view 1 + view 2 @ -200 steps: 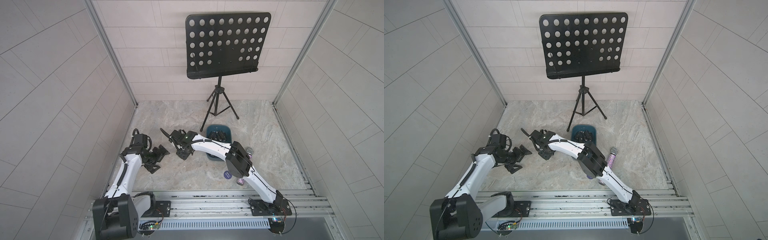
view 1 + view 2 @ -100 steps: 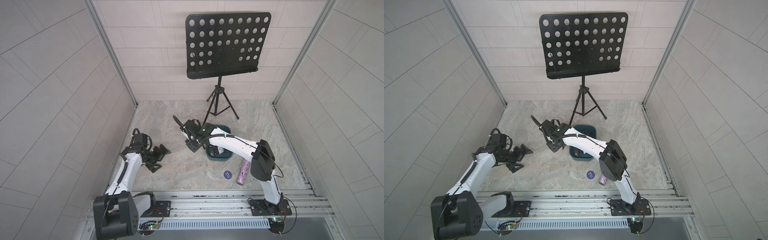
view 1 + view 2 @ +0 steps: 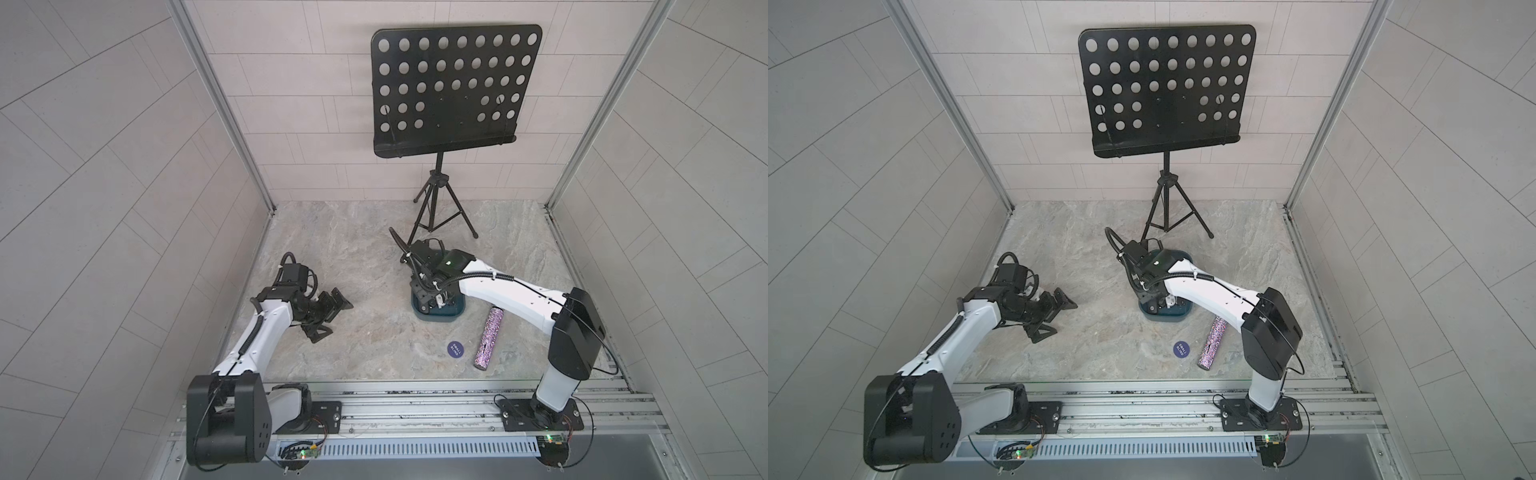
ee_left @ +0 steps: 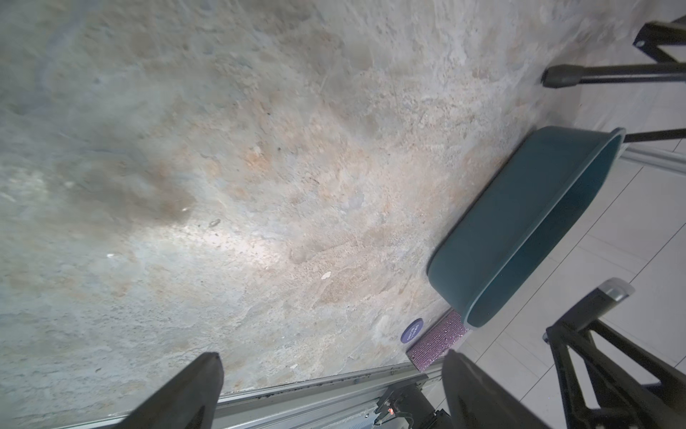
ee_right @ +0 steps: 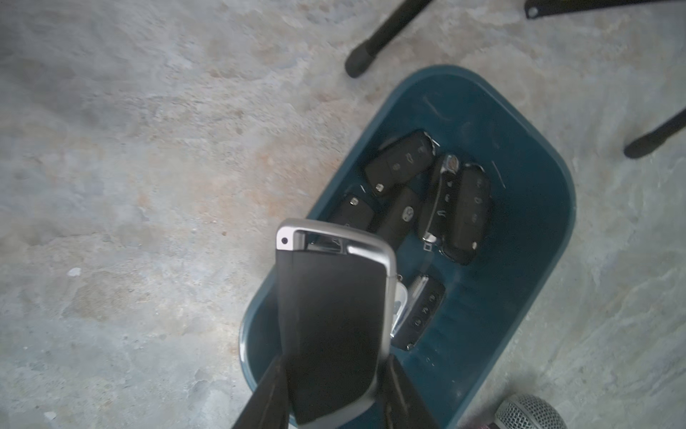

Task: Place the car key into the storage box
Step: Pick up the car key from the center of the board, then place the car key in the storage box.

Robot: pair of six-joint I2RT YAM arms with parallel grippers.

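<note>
One black music stand (image 3: 453,91) stood at the table's (image 3: 353,232) back edge, about centre. Two white arms reached in from the front rail. Left gripper (image 3: 332,318) hung near the left edge, fingers (image 4: 200,386) spread wide, nothing between them. Right gripper (image 5: 334,390) was over the storage box (image 3: 436,319), fingers pinched tight on the car key (image 5: 330,315). The box was a dark teal tub near the table's middle, in front of the stand's legs. The key, black with a silver frame, was held over the box's front end; contact with the box floor could not be told. A glittery purple stick (image 3: 489,336) lay toward the front edge, right of centre. Several black key fobs (image 5: 401,163) lay inside the box. A small dark blue disc (image 3: 455,349) lay just beside the stick.
</note>
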